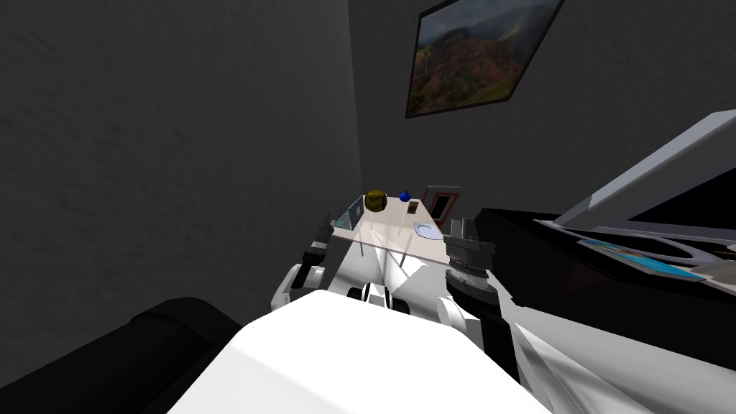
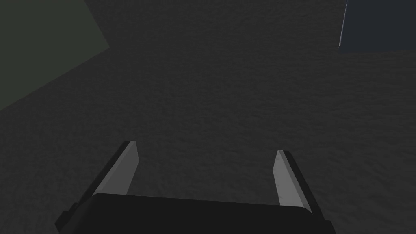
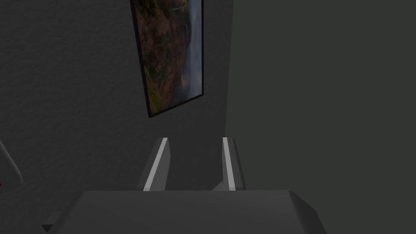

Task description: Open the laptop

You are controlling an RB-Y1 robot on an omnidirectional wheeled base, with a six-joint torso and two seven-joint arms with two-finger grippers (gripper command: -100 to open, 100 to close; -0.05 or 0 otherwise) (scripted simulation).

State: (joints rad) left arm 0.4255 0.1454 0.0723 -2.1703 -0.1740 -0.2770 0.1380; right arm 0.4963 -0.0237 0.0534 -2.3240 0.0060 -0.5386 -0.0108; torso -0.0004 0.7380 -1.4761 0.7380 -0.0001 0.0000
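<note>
1. Standing wide apart, the fingers of the left tool point(image 2: 205, 148) hold nothing. It points up at a dark wall. In the head view its forearm rises by the bench's near left corner.
2. Right tool point(image 3: 195, 140): fingers parted by a narrower gap, nothing between them. It is also aimed upward, with its arm at the bench's near right corner.
3. Laptop point(image 1: 351, 213), as I read it: a small grey-blue panel at the left end of the bench point(image 1: 388, 224), close to the edge and just beyond the left arm. Too small to tell how far the lid stands.
4. Also on the bench: a yellow-brown ball point(image 1: 375, 200) just behind the laptop, a small blue thing point(image 1: 404, 195), a dark block point(image 1: 413, 208), and a pale plate point(image 1: 428, 230) near the right arm.
5. Risks, as a judgement:
   - Neither tool faces the laptop, so a descent made without re-aiming could strike the bench edge.
   - A push on the lid could slide the laptop off the left edge, because it sits so close to it.
   - The thin blades may slip on the lid.
   - A sweep past the laptop could set the ball rolling.
   - The right elbow is close to the black furniture point(image 1: 575, 280), so a swing could clip it.
</note>
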